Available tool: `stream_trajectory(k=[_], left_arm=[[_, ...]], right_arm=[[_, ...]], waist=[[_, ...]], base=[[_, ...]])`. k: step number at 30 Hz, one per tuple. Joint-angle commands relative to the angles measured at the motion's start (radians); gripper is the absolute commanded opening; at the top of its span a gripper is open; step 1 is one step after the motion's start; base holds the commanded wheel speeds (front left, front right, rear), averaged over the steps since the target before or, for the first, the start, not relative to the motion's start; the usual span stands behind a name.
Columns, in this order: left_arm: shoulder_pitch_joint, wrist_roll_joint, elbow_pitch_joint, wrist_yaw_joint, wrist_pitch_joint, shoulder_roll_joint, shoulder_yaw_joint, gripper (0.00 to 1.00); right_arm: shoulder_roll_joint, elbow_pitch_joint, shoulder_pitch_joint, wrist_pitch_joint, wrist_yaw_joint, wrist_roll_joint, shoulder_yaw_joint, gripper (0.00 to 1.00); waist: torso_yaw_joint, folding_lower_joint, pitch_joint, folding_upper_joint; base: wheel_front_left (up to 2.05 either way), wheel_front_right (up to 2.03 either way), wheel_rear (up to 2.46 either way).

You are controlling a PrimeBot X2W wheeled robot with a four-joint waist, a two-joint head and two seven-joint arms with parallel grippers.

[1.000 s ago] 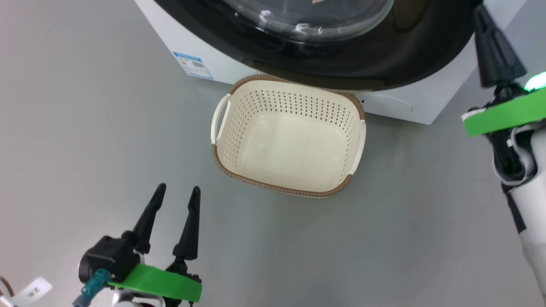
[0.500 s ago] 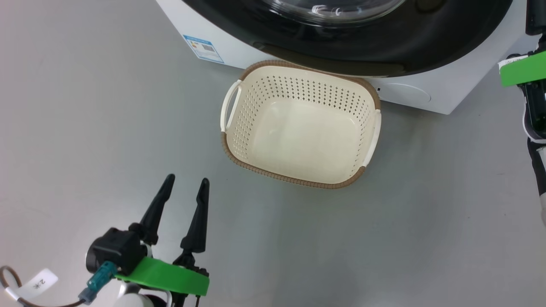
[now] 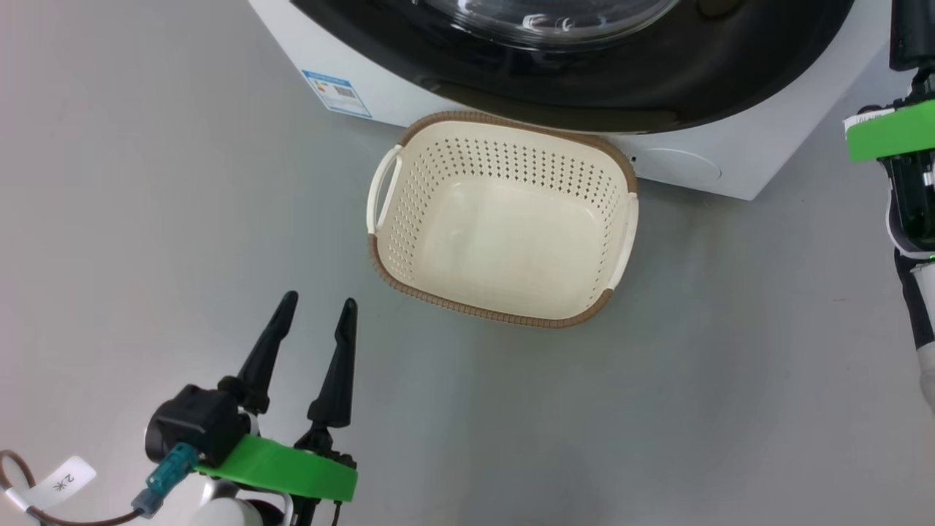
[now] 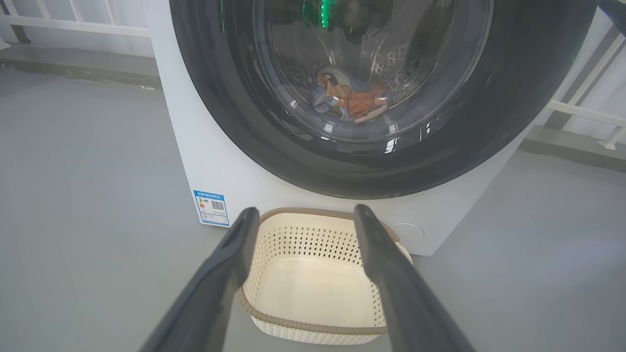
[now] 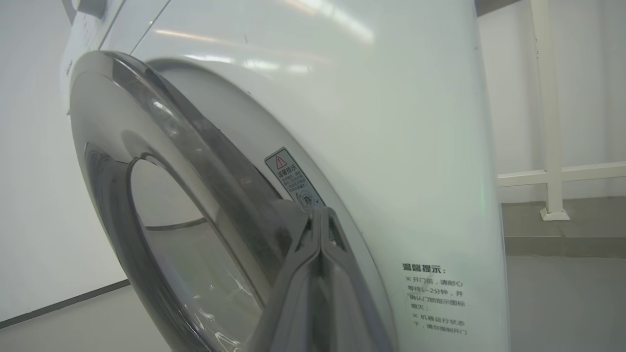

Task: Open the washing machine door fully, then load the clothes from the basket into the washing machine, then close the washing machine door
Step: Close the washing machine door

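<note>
The washing machine [image 4: 205, 161] stands ahead with its door [image 4: 234, 122] lying against the front. Through the glass the clothes [image 4: 349, 100] lie in the drum as a blue and orange bundle. On the floor before the machine sits the basket [image 3: 482, 313], with nothing in it. My left gripper [image 3: 320, 299] hovers open at the lower left, short of the basket [image 4: 313, 288], holding nothing. In the right wrist view my right gripper [image 5: 320, 212] is shut, its tips at the door's [image 5: 161, 161] right edge where the rim meets the white front.
A blue label sticker [image 3: 337, 93] marks the machine's lower left front. Grey floor [image 3: 146, 219] spreads around the basket. White railings [image 4: 73, 24] run behind the machine, with a white post [image 5: 550, 122] to its right. My right arm's green wrist band [image 3: 891, 131] shows at the head view's right edge.
The head view has shifted slightly. My right gripper has moved up and to the right along the door's rim, fingers leaving the head view's top. The left gripper stays open.
</note>
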Motion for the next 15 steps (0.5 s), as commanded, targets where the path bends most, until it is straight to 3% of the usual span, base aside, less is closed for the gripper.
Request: stream_trajectory(k=[1,15], left_arm=[[-0.013,0.006,-0.024,-0.002,-0.006,0.012,0.033,1.00],[-0.008,0.022,-0.014,-0.002,-0.006,0.012,0.044,1.00]], right_arm=[[0.013,-0.036,0.035,-0.005,0.002,0.005,0.021,0.00],[0.023,-0.057,0.125,-0.005,0.002,0.006,0.060,0.00]], waist=[[-0.010,0.0000,-0.009,-0.0001],[-0.036,0.0000,-0.049,-0.0001]], base=[[0.00,0.00,0.00],[0.00,0.00,0.00]])
